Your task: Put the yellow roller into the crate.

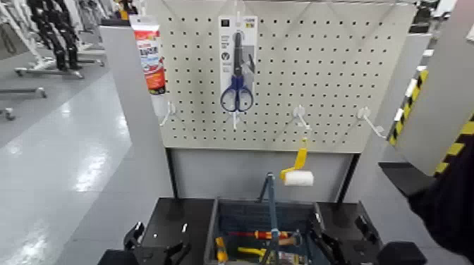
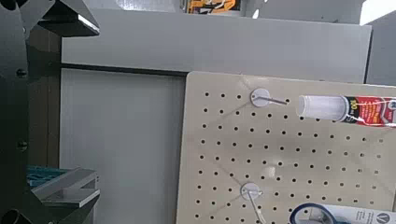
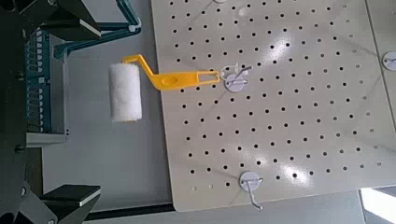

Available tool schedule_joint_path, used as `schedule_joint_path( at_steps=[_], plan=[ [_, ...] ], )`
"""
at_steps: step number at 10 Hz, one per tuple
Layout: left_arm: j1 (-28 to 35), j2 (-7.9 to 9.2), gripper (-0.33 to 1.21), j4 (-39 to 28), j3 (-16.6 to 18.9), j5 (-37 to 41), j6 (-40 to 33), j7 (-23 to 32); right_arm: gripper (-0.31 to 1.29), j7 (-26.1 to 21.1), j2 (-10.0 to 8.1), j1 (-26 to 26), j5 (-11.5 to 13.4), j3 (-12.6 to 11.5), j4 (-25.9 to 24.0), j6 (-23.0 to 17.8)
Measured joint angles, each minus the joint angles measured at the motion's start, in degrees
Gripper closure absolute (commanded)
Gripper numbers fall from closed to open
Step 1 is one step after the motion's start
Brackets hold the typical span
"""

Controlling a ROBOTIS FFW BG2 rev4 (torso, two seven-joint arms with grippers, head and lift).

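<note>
The yellow roller [image 1: 299,171] hangs by its handle from a hook on the pegboard's lower edge, with its white sleeve just above the crate [image 1: 227,218]. The crate is dark blue-grey with an upright blue handle bar [image 1: 270,204], and it stands below the pegboard between my arms. My left gripper [image 1: 155,244] is open and empty, low to the left of the crate. My right gripper [image 1: 342,241] is open and empty, low to its right. The right wrist view shows the roller [image 3: 140,84] on its hook, beyond the open gripper [image 3: 84,110]. The left wrist view shows open fingers [image 2: 58,17] and the pegboard with the tube and part of the scissors.
Blue-handled scissors [image 1: 236,81] and a tube [image 1: 150,56] hang on the pegboard [image 1: 331,77], with several bare hooks. A red-and-yellow screwdriver [image 1: 257,235] lies in the crate. A yellow-and-black striped post [image 1: 451,151] and a dark shape [image 1: 444,204] stand at the right.
</note>
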Motion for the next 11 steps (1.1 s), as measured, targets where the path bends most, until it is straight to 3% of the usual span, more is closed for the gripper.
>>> schedule_joint_path(
  at_steps=[6, 9, 11],
  plan=[
    [0.14, 0.58, 0.10, -0.79, 0.75, 0.98, 2.18, -3.46, 0.13, -0.66, 0.13, 0.48, 0.50, -0.23, -1.21, 1.89],
    [-0.62, 0.48, 0.10, -0.23, 0.37, 1.85, 2.52, -4.14, 0.14, 12.83, 0.46, -2.58, 1.22, -5.77, -2.44, 8.12],
    [-0.77, 0.35, 0.10, 0.00, 0.35, 1.96, 2.64, -4.24, 0.14, 20.97, 0.04, -5.74, 3.92, -9.32, -3.98, 14.91]
  ],
)
